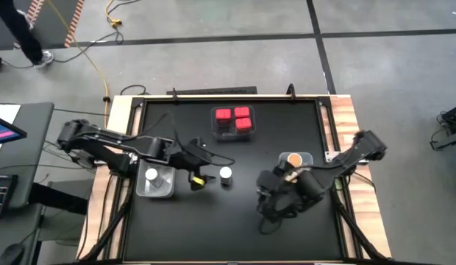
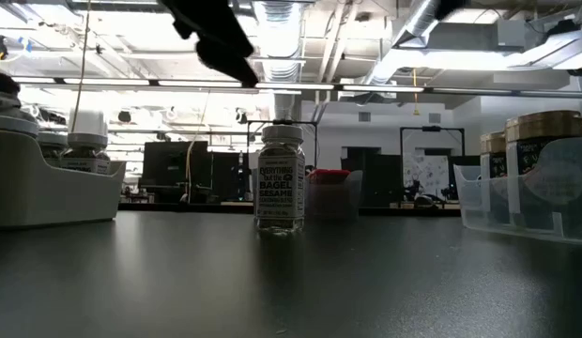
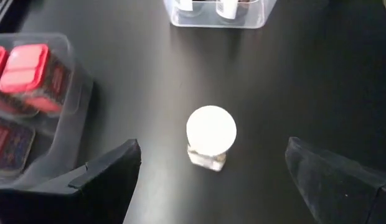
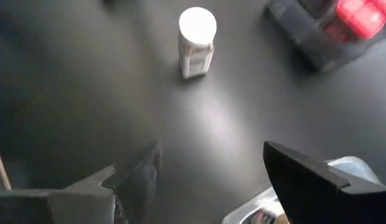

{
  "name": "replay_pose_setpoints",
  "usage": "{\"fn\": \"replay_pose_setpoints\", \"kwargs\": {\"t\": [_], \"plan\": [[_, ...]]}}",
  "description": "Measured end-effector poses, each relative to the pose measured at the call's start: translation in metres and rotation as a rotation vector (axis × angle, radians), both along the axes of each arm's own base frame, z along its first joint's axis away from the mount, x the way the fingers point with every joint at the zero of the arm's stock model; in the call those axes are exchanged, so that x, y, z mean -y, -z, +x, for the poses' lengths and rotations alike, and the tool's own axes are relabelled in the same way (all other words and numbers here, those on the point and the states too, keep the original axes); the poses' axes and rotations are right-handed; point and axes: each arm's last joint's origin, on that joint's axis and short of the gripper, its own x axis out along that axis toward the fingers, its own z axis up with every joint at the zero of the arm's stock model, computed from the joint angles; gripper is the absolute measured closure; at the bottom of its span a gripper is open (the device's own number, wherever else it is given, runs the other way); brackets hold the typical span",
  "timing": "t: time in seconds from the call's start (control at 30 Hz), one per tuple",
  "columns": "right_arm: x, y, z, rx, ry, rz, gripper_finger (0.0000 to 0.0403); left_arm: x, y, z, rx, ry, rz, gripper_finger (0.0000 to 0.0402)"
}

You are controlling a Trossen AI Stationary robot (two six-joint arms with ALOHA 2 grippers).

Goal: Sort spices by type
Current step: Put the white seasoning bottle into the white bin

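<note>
White-capped bagel-seasoning jar [image 2: 280,178]: upright on black table [image 1: 235,228], untouched. Left gripper [image 3: 211,177]: fingers spread wide above it, empty. Right gripper [image 4: 208,174]: parted, empty, beside tan-lidded jars' bin [image 1: 305,157].

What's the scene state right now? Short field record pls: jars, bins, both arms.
loose jar: white-capped jar upright on the table, outside any bin
left bin: clear bin with white-capped jars in it
far bin: clear bin holding three red-topped containers
right bin: clear bin with a tan-lidded jar showing
left gripper: beside the loose jar, jaws open, holding nothing
right gripper: over bare table near the right bin, jaws open, empty
sorting left: loose jar not yet binned
</note>
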Motion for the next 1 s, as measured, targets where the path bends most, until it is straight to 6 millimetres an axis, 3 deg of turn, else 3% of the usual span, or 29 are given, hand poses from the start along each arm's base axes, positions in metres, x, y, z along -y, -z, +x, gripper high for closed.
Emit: {"fn": "replay_pose_setpoints", "kwargs": {"t": [0.23,0.43,0.67,1.0], "plan": [[0.007,0.033,-0.047,0.167,0.022,0.145,0.0090,0.003,0.000,0.033,-0.026,0.061,0.023,0.0017],[0.015,0.055,-0.065,0.207,0.007,0.195,0.0090,0.003,0.007,0.057,-0.091,0.160,0.027,0.0017],[0.024,0.048,-0.079,0.229,-0.021,0.201,0.0090,-0.011,0.030,0.083,-0.208,0.206,0.012,0.0017],[0.034,0.048,-0.091,0.227,-0.017,0.201,0.0090,-0.023,0.066,0.091,-0.370,0.255,-0.032,0.0017]]}}
